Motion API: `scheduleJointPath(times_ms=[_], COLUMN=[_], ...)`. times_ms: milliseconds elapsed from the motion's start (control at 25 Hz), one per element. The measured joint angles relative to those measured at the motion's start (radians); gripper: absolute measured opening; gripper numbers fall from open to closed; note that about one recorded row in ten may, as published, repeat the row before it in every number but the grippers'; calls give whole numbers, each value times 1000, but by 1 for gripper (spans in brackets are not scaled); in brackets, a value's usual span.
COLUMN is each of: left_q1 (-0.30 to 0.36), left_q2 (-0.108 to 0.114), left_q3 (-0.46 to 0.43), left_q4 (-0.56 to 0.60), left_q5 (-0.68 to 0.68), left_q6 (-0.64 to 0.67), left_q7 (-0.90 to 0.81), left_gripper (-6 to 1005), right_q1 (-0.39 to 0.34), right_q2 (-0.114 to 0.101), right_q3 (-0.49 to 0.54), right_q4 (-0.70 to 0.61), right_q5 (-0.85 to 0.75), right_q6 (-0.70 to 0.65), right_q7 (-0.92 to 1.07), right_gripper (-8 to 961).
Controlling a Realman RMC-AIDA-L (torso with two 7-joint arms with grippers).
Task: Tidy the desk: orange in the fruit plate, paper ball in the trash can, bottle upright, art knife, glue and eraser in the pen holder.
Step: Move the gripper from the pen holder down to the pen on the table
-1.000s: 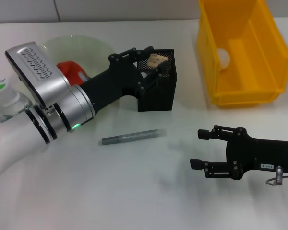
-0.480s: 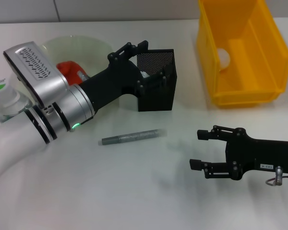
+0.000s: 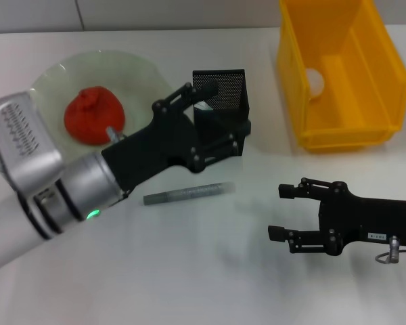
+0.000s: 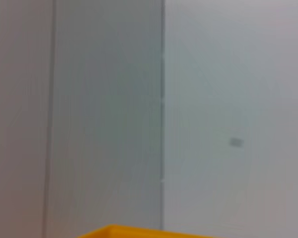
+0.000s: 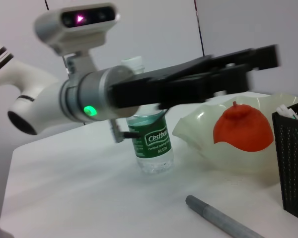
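My left gripper [image 3: 224, 112] is open and empty, just in front of the black mesh pen holder [image 3: 224, 93], with its jaws straddling the holder's near side. The eraser is hidden. The orange [image 3: 93, 115] lies in the pale-green fruit plate [image 3: 132, 68]. The paper ball [image 3: 314, 81] is inside the yellow trash can [image 3: 365, 115]. A grey pen-like art knife [image 3: 188, 193] lies on the table in front of the holder. The bottle [image 5: 150, 148] stands upright in the right wrist view; the left arm hides it in the head view. My right gripper [image 3: 287, 211] is open and empty at the front right.
The white table [image 3: 189, 271] extends in front of both arms. A white item's tip [image 5: 286, 110] sticks up inside the pen holder. The left wrist view shows only a wall and the trash can's rim [image 4: 139, 231].
My left gripper held the eraser over the pen holder, opened, and the eraser went out of sight. The arm then pulled back toward the front, uncovering the orange. The right arm has not moved.
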Motion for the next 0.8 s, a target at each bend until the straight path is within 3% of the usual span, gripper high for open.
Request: scheduleJointPath(times_ms=[80,200,240,360,400,440,480,520,640,800], left_q1=[53,83,130,130,173,173,233,233,329,369], left_q2=[4,5,6,6,9,9,12,12,20,35], left_q3=[3,3,3,3,4,4,5,5,6,6], left_q4=[29,59,117,117,164,164,240,240,409,467], left_q5=[65,99,145,145,183,183,225,225,316,347], left_q6=[78,106,130,130,144,144,169,169,247,281], left_q7=[-19,-43,-97,-97,-148,-148,-211,-211,-349,-394], left_gripper=[813,812,812,812,812,812,812,812,812,813], right_q1=[2,6,8,11,12,12,13,14,16,20], right_q2=[0,1,1,2,2,2,2,2,6,13], right_q3=[0,0,0,0,0,0,0,0,0,0], right_q4=[0,0,0,0,0,0,0,0,0,2], right_q5=[1,2,3,4,4,5,6,7,8,15], right_q6=[0,0,0,0,0,0,0,0,0,4], right_q7=[-6,-12,-12,-12,-12,-12,-13,-13,-13,-13], right_gripper=[824,824,824,824,824,824,824,823,823,823])
